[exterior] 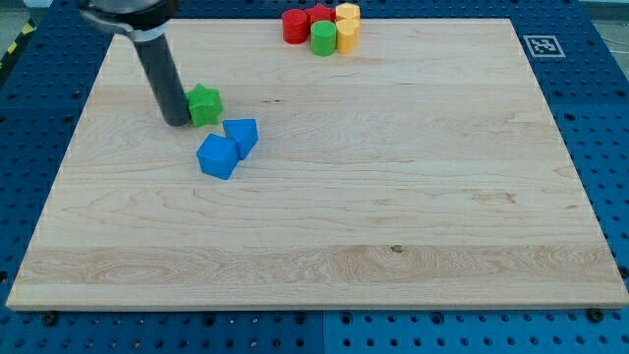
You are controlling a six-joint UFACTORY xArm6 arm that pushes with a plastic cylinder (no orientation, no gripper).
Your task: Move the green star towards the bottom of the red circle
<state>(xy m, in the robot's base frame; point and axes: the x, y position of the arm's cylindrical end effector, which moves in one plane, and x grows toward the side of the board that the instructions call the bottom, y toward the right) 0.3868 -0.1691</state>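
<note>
The green star (205, 104) lies on the wooden board (393, 197) at the view's upper left. My tip (177, 121) rests right against the star's left side. The red circle (295, 27) stands at the view's top centre, far to the upper right of the star. It is the leftmost piece of a tight cluster of blocks.
Next to the red circle are a red star (320, 14), a green cylinder (323, 39) and two yellow blocks (348, 28). A blue cube (218, 156) and a blue triangular block (242, 135) lie just below and right of the green star.
</note>
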